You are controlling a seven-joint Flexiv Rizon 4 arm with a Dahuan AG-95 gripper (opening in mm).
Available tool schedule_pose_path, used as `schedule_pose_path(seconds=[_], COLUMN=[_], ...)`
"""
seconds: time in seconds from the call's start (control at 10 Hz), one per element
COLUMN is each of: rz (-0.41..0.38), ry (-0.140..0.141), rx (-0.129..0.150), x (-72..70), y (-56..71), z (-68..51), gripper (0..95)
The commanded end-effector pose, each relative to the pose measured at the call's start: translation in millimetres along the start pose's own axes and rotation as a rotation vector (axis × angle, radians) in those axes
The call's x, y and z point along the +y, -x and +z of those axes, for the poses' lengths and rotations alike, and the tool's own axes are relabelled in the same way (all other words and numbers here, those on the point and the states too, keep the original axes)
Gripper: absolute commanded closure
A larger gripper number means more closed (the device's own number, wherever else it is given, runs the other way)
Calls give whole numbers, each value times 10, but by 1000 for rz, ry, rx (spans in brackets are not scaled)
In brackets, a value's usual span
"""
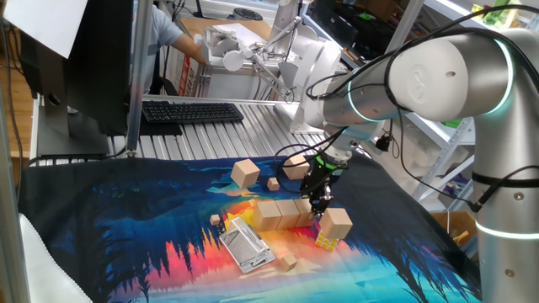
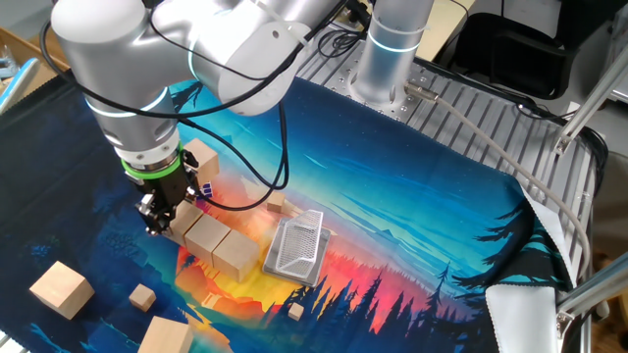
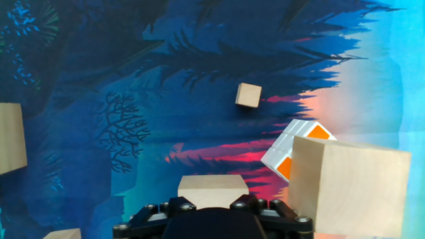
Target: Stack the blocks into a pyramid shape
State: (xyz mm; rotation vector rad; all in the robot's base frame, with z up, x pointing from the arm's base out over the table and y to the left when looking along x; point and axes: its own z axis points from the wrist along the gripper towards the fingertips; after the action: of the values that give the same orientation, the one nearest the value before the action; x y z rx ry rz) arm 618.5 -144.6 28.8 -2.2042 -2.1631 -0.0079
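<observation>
Hand view: gripper (image 3: 211,214) at smooth tan wooden cube (image 3: 211,191); glossy puzzle cube (image 3: 294,150) nearby

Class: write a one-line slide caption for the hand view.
Pincer down on a wooden block, with a puzzle cube and larger-looking block alongside.

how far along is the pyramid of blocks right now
Done: a base row of blocks lies side by side on the mat. In hand: the claw is down at that row's end, on a block. Left: no upper layer yet; loose blocks and another beside the row wait.
</observation>
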Motion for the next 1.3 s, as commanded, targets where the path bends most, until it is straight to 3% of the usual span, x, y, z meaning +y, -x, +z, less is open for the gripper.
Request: schedule_pose_path(seconds=[0.1, 1.3], rz=[-2, -10], ry=[1, 9], rx=[-1, -19], x=[5, 13], y=[-3, -3], z=[5, 13], gripper=[950, 950])
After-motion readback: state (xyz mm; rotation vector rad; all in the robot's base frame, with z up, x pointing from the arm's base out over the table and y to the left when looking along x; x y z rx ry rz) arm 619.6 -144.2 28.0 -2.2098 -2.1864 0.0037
